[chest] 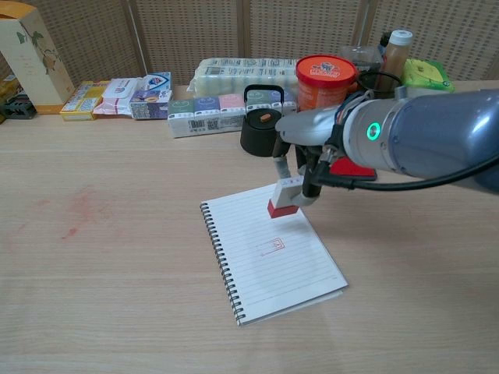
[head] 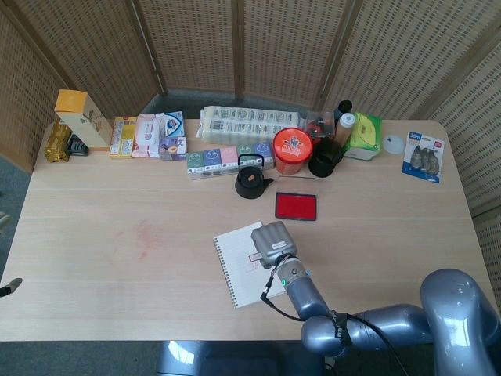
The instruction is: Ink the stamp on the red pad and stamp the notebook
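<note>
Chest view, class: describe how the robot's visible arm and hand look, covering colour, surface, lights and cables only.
The right arm is a thick, rounded, glossy blue-grey shell. A small glowing green ring light sits near the wrist. The right hand is paler silver-grey metal with darker mechanical parts underneath. A black cable loops out from the wrist along the forearm. The left arm is not in view.

The counter [chest: 117, 296] is pale wood grain with a faint reddish smudge [chest: 78, 209] at left. The notebook [chest: 269, 261] is white with grey ruled lines, black spiral binding and a small red stamped outline [chest: 272, 247] at centre. The stamp [chest: 284, 197] is white with a red base. The right hand [chest: 312, 136] is silver-grey with a green ring light. The ink pad [head: 296, 206] is red in a black frame. The kettle [chest: 261, 128] is black, beside an orange canister [chest: 325, 89] with a red lid. Tan woven screens [head: 258, 39] fill the top.
</note>
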